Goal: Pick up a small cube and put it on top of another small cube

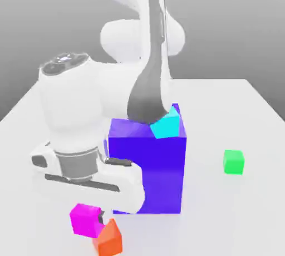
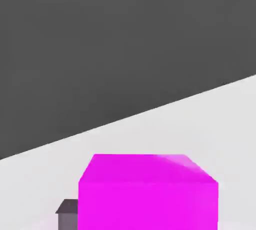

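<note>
From my remote station, reading the exterior view from its left: the white arm [image 1: 78, 121] bends low over the pale bench [image 1: 245, 110], its wrist housing filling the left half of the scene. Below the wrist, the end effector [image 1: 96, 218] is pressed together on the magenta cube [image 1: 84, 218], pinching it near the bench's front edge; a dark finger [image 1: 101, 216] shows against the cube's right face. I cannot tell from this view whether the cube rests on the bench or is just clear of it. Just beside it, lower and to the right, the orange cube [image 1: 109, 239] sits on the bench, turned corner-on, seemingly touching or nearly touching the magenta one. Next comes the big blue cube [image 1: 153, 166], standing behind both small cubes, with a cyan cube [image 1: 167, 124] tilted on its top near the right front corner, partly covered by the arm's grey link. Well apart, towards the exterior view's right, a green cube [image 1: 234, 161] stands alone. In the hand view I see the magenta cube [image 2: 147, 194] close up, a grey finger [image 2: 67, 213] beside it, the bench [image 2: 210, 124] beyond.
</note>
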You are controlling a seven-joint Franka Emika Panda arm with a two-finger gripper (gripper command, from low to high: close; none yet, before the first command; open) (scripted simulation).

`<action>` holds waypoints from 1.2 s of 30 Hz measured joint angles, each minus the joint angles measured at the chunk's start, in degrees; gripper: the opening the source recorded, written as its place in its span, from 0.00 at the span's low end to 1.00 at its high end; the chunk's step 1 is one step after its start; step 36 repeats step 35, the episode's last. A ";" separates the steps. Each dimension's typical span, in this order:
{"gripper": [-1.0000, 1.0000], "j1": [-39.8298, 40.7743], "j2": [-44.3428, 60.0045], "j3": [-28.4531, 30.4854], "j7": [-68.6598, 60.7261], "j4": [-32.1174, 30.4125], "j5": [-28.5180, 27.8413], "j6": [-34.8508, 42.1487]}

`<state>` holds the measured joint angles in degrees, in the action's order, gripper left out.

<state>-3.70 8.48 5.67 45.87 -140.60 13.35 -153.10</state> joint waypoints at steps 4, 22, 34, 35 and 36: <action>0.00 -10.46 -6.86 -6.14 8.33 -5.85 -2.28 -1.37; 0.00 -28.22 -19.63 -27.36 34.45 -26.63 -8.80 -2.97; 0.00 -21.85 -7.72 -29.13 45.79 -25.98 -25.02 -12.92; 0.00 -21.88 -6.98 -29.34 45.48 -26.00 -24.57 -13.87; 0.00 -21.88 -6.98 -29.34 45.48 -26.00 -24.57 -13.87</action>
